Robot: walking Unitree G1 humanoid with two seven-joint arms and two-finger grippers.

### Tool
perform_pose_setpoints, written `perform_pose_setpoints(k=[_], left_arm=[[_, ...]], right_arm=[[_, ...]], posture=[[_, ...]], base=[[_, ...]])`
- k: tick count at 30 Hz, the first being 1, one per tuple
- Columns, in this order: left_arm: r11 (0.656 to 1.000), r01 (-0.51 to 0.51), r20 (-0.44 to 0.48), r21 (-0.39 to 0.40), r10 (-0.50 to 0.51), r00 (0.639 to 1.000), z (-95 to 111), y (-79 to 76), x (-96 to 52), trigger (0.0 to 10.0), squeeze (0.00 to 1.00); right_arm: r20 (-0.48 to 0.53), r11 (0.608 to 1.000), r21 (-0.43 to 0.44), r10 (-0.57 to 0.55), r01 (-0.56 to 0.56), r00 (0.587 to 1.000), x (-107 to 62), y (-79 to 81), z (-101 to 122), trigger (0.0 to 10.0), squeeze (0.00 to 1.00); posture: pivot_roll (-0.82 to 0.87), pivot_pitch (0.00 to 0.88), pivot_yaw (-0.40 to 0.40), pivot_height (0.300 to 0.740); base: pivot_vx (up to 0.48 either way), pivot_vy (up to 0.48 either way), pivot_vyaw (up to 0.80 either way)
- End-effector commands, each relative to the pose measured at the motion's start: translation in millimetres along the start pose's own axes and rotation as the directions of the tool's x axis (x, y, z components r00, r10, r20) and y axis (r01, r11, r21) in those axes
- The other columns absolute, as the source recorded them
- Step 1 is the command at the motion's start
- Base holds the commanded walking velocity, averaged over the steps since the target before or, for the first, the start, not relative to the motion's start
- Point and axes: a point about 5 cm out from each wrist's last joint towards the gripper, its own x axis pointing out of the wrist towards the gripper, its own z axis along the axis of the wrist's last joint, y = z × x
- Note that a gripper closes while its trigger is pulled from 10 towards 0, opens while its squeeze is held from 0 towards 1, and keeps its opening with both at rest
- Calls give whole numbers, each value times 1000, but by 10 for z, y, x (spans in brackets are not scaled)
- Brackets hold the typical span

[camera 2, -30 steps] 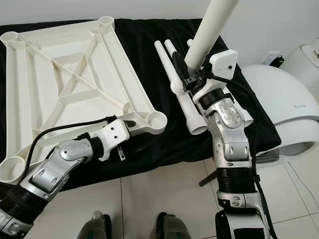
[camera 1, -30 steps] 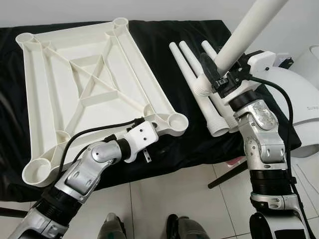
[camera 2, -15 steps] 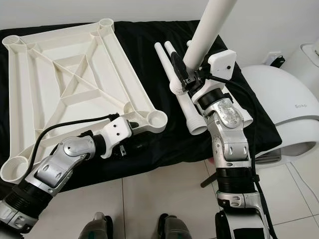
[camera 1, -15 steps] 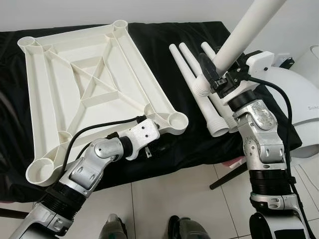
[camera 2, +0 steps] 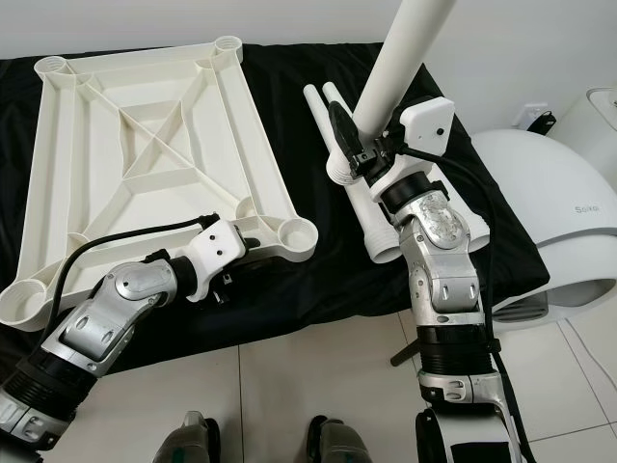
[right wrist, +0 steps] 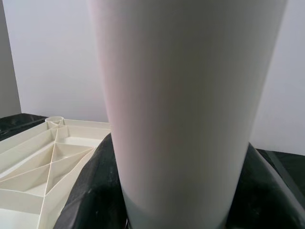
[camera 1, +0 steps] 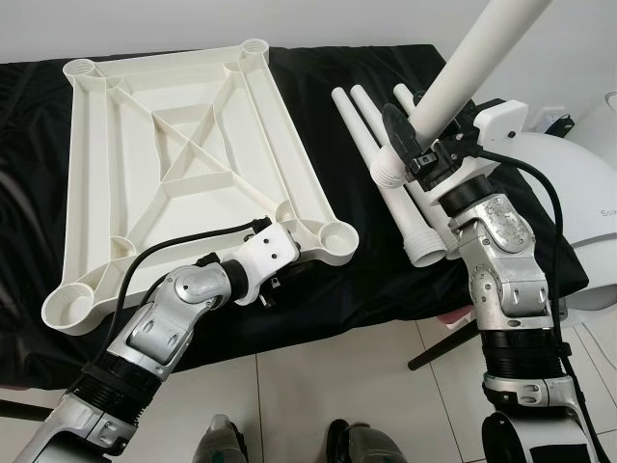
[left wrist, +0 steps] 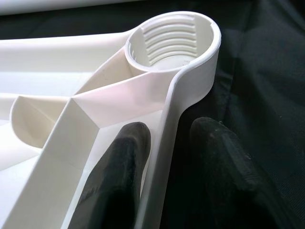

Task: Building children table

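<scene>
Tabletop (camera 1: 183,164): we see ribbed white plastic, underside up on black cloth (camera 1: 328,77), threaded sockets at corners.
Left gripper (left wrist: 164,157): open fingers straddle its rim.
Right gripper (camera 1: 424,154): grips smooth white leg (camera 1: 472,58); top cut off.
Spare legs (camera 1: 386,183): partly hidden.

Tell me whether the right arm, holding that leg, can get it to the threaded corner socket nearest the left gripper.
Probably yes. The socket faces up with nothing over it, and only black cloth and spare legs lie between it and the right gripper holding the leg. The left gripper's open fingers straddle the tabletop rim just beside it.
</scene>
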Motion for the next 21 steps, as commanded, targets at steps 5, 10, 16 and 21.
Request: perform_pose_setpoints(k=[5,10,16,21], left_arm=[[999,49,-18,7,-49,999,-1,-43,-58,0,0],[999,47,-22,14,-46,999,10,-30,-57,10000,0],[999,44,-15,14,-44,999,43,-15,-71,4471,0],[999,38,-35,23,-37,999,30,0,-87,10000,0]], right_arm=[[24,1000,8,2,-2,1000,-24,30,33,10000,0],[25,1000,8,2,-3,1000,-20,26,35,10000,0],[26,1000,6,6,-6,1000,-25,26,44,10000,0],[32,1000,9,12,-12,999,-20,22,59,10000,0]], posture=[[78,177,-8,740],[80,179,-8,740],[81,180,-11,740],[82,185,-14,740]], base=[[0,0,0],[0,0,0],[0,0,0],[0,0,0]])
